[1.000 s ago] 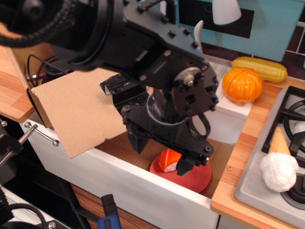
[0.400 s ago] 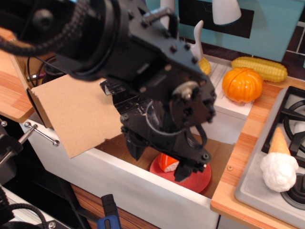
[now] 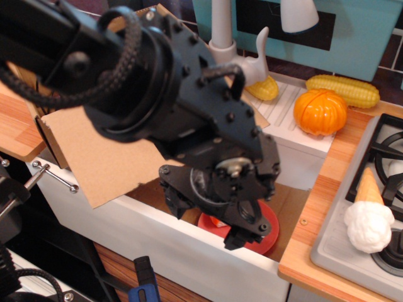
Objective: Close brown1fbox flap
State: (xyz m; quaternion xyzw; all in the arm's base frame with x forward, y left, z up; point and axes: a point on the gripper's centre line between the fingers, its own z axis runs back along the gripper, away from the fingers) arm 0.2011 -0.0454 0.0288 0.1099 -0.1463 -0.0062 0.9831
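The brown1fbox sits down in the white sink well; its brown inner floor [image 3: 291, 206] shows at the right. Its flap [image 3: 94, 154], plain brown face up, sticks out to the left over the sink's front wall, tilted and open. No print or sticker shows. My gripper [image 3: 211, 219] hangs low over the box, right of the flap's near corner, with its black fingers [image 3: 175, 200] spread apart and nothing between them. It covers most of a red plate [image 3: 269, 228] on the box floor. An orange-and-white food piece [image 3: 218, 221] on the plate is nearly hidden.
The white sink front wall [image 3: 189, 248] runs along below the gripper, with a metal rail [image 3: 53, 176] at the left. A faucet [image 3: 223, 34], a yellow item [image 3: 261, 90], a pumpkin [image 3: 320, 111] and corn [image 3: 343, 90] are behind. An ice cream cone [image 3: 368, 214] lies on the stove [image 3: 334, 242].
My arm has come down and toward the front, closer to the box, now hiding most of the plate and its food piece. The flap has not moved.
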